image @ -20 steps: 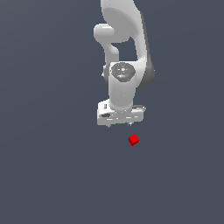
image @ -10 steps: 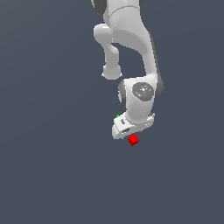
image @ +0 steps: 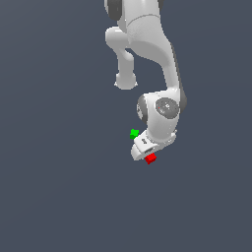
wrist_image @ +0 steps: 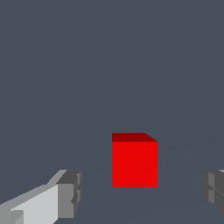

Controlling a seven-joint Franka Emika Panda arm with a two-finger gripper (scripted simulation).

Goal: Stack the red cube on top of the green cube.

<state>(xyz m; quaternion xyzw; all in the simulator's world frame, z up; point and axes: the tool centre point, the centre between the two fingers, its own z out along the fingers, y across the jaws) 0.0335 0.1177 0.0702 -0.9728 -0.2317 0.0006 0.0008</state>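
While your fingers (wrist_image: pixel 139 197) are spread with the red cube (wrist_image: pixel 134 162) below them, untouched on the worktop, watch alignment: it sits roughly centred. Green cube (image: pixel 134 133) lies near.

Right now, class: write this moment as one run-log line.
gripper: open, above red cube | red cube: on floor, ungrasped | green cube: apart, unstacked
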